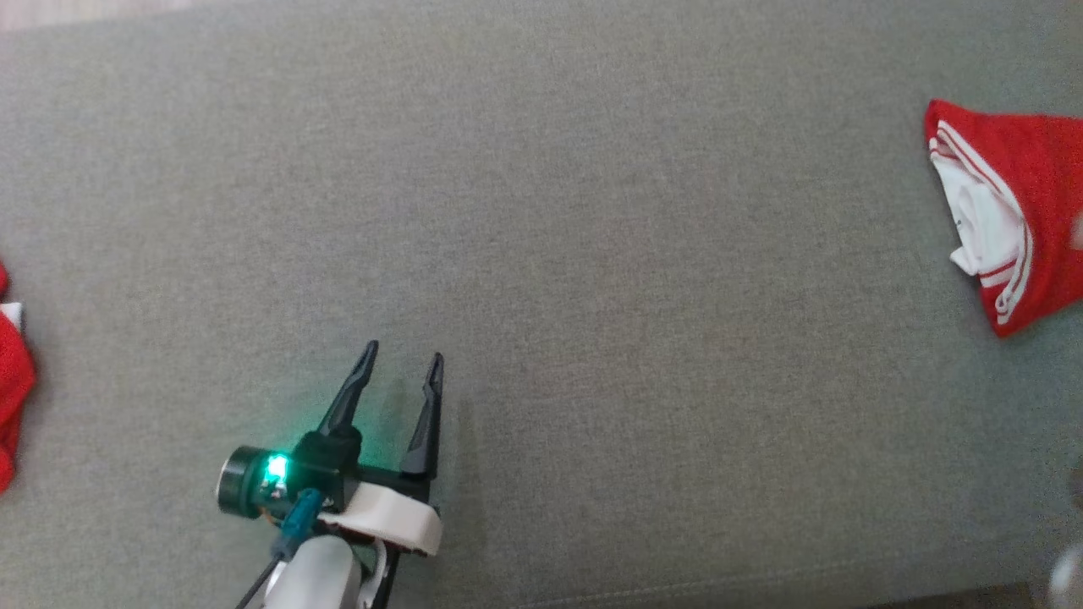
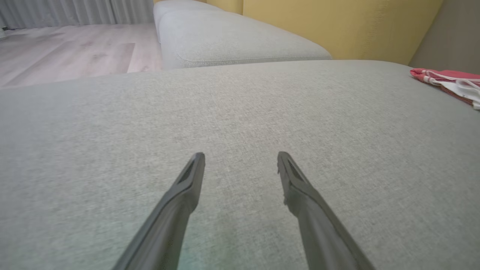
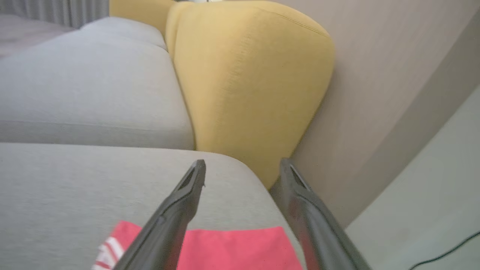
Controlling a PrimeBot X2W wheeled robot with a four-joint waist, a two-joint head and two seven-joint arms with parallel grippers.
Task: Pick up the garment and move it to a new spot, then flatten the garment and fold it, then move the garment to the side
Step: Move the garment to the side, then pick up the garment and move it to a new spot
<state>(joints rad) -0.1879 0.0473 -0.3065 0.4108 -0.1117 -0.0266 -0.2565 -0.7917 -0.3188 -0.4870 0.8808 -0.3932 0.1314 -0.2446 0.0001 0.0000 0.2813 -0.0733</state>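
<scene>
**Both hands spread, garment lying at the seat's right end**

The right hand [image 3: 243,161] has its two dark fingers spread wide with nothing between them. It hangs over the right end of the grey seat [image 1: 592,211]. The garment [image 3: 240,247], red with white stripes, lies on the seat beneath the fingers. That view is smeared, but the fingertips are well clear of the cloth.

The left hand [image 1: 404,351] is also spread and empty. It sits low over the seat's near edge, left of the seat's middle and well apart from the garment.

From overhead the garment is a compact bundle at the seat's far right end, with white fabric showing along one edge. A second piece of red cloth [image 1: 13,381] pokes in at the seat's left end.

With the garment bundled up and lying off to the side, I'd judge the last step, moving it aside, done or all but done. What the right hand needs next is to draw back, still high, from the seat's right end. A dragging finger could catch the top layer and pull the fold open. Shifting the bundle further right would take a fresh pinch through all its layers.
</scene>
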